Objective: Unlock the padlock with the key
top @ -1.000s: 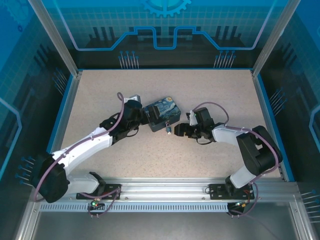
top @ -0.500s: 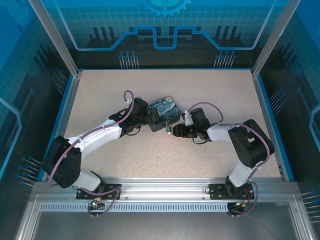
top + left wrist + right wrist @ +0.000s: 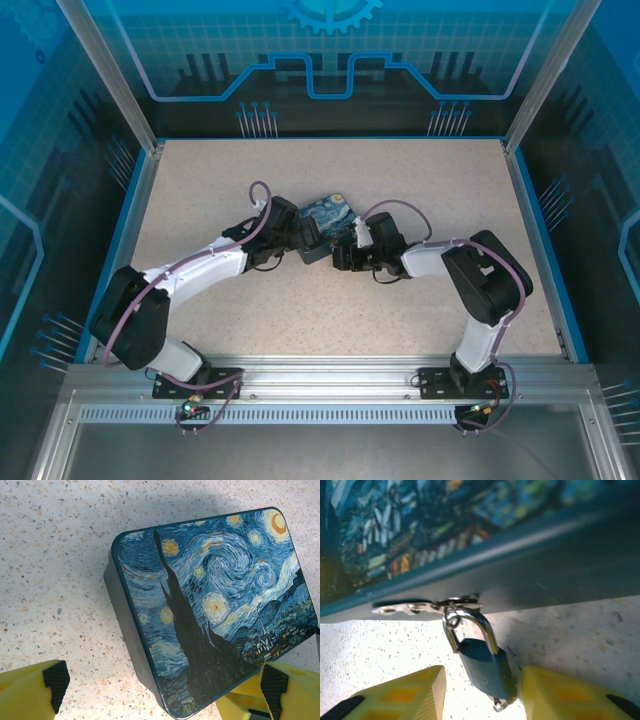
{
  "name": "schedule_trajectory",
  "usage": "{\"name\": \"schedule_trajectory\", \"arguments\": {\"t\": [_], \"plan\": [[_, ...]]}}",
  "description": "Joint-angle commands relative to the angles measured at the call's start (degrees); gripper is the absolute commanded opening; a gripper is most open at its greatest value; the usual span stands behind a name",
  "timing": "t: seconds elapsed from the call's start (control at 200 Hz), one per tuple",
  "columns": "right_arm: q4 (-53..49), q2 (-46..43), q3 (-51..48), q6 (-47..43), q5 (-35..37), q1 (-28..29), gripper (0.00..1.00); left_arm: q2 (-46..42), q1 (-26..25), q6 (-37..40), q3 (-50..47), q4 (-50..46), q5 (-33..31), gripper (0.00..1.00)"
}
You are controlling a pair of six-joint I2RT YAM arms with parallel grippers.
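A small blue padlock [image 3: 485, 667] with a silver shackle hangs from the metal hasp [image 3: 420, 606] on the dark side of a box [image 3: 330, 222] printed with a swirling night sky. A tiny silvery piece, apparently the key [image 3: 501, 703], sticks out of the padlock's bottom. My right gripper [image 3: 482, 690] straddles the padlock, jaws open, with a clear gap on the left side and the right finger [image 3: 555, 695] close to the lock body. My left gripper [image 3: 165, 680] is wide open around the box's opposite corner, its left pad [image 3: 56, 680] apart from the box.
The box [image 3: 215, 595] lies flat on the speckled tabletop [image 3: 420, 180] near the middle, between the two arms. Blue walls and aluminium posts enclose the table on all sides. Bare tabletop stretches behind and in front of the box.
My right gripper has slid left to the box's side and narrowed its jaws around the padlock. The left arm has lowered its gripper and shifted a little sideways.
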Motion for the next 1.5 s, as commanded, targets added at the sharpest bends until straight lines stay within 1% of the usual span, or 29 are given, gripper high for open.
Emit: {"name": "schedule_trajectory", "arguments": {"t": [0.0,0.555,0.63,0.705,0.73,0.815,0.84,0.87,0.945,1.041,1.086,1.111,1.216,1.281,1.321,1.496], "plan": [[-0.91,2.88,0.01,-0.5,-1.08,1.77,0.45,0.67,0.76,-0.92,1.29,0.93,0.84,0.99],[-0.94,1.61,-4.53,-1.29,0.65,1.77,0.4,1.08,1.38,-1.39,1.35,1.76,1.72,0.99],[-0.96,1.46,-4.9,-1.23,0.76,1.7,0.34,1.12,1.47,-1.38,1.51,1.72,1.77,0.99],[-0.96,1.48,-5.14,-1.1,0.92,1.51,0.31,1.3,1.47,-1.31,1.64,1.76,1.76,0.99],[-0.96,1.49,-5.17,-0.98,0.99,1.43,0.28,1.36,1.51,-1.3,1.62,1.72,1.85,0.99],[-0.92,1.16,-5.5,-0.59,1.2,1.05,0.27,1.4,1.56,-1.23,1.63,1.59,1.77,0.99],[0.63,1.02,-5.61,-0.44,1.35,0.98,0.26,1.47,1.56,-1.17,1.61,1.54,1.68,0.99],[0.65,0.81,-5.75,-0.2,1.46,0.83,0.23,1.46,1.57,-1.07,1.65,1.46,1.6,0.99],[0.6,0.21,-6.11,0.18,1.6,0.47,0.21,1.63,1.57,-0.87,1.56,1.19,1.33,0.99],[0.45,-0.57,-6.53,0.76,1.85,0.11,0.13,1.92,1.61,-0.56,1.44,0.73,0.5,0.99],[0.21,-0.95,-6.45,1.03,1.86,0.02,0.11,2.17,1.56,-0.42,1.4,0.41,0.08,0.99],[0.17,-1.1,-6.51,1.23,1.9,-0.13,0.09,2.27,1.56,-0.33,1.34,0.28,-0.22,0.99],[-0.07,-1.67,-6.5,2.34,1.57,-0.25,0.05,2.93,1.6,0.11,1.42,-0.4,-1.24,0.99],[-0.21,-2.0,-6.36,3.12,1.42,-0.37,0.04,3.22,1.63,0.37,1.51,-1.25,-2.33,0.99],[-0.28,-2.12,-6.32,3.76,1.28,-0.32,0.02,3.4,1.56,0.46,1.51,-1.69,-3.01,0.99],[-0.04,-2.77,-6.01,6.46,0.42,-0.6,0.01,4.08,1.56,0.81,1.25,-3.39,-6.02,0.99]]}}
